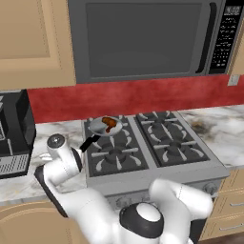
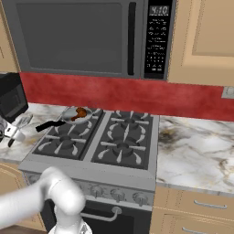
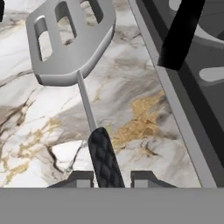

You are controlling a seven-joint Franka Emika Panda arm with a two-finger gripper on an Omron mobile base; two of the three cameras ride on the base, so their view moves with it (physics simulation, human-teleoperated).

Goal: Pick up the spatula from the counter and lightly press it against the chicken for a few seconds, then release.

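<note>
Hand view: pincer (image 3: 111,179) on spatula (image 3: 72,65) handle

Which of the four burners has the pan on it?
The back-left burner: it alone carries the frying pan with chicken.

Spatula (image 3: 70,65) left of stove (image 1: 162,177); chicken (image 1: 110,124) in pan (image 1: 97,127).

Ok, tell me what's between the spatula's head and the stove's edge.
Just bare marble counter, as the hand view shows. Nothing sits on that stretch from the spatula across to the stove.
</note>
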